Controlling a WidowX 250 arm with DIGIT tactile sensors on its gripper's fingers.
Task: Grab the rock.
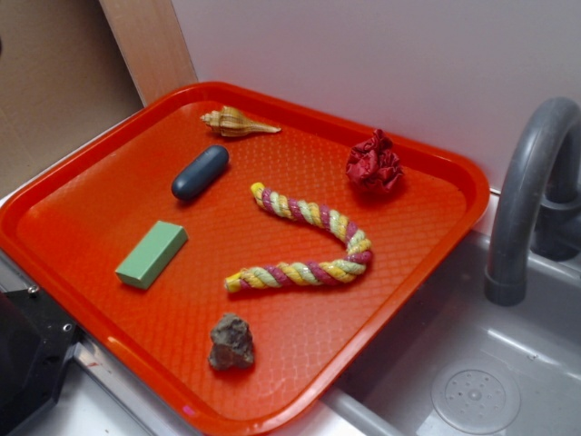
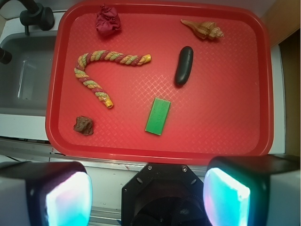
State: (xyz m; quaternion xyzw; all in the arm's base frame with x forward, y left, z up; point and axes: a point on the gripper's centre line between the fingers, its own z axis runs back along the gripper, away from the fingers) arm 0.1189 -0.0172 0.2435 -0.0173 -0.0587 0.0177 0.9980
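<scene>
Looks like a toy kitchen mock-up set up for robot trials. Grey plastic sink basin (image 1: 472, 381) with a moulded drain and a grey curved faucet (image 1: 531, 195) beside an orange-red cafeteria tray (image 1: 436, 163) of odd props. Plain white wall (image 1: 381, 54) behind, brown cardboard panel (image 1: 54, 82) at one corner.

The exterior view looks down at a slant from beside the tray (image 1: 436, 263), fairly close, so the tray fills most of the frame, with the tap (image 1: 526, 200) and sink (image 1: 508, 363) at the right. The wrist view looks almost straight down from higher up, behind the tray's (image 2: 263, 94) near edge, with the tool (image 2: 148, 193) at the bottom of the frame and its fingers (image 2: 225, 195) glowing. Both views share the whole tray and part of the sink (image 2: 23, 75), seen from roughly the same side.
</scene>
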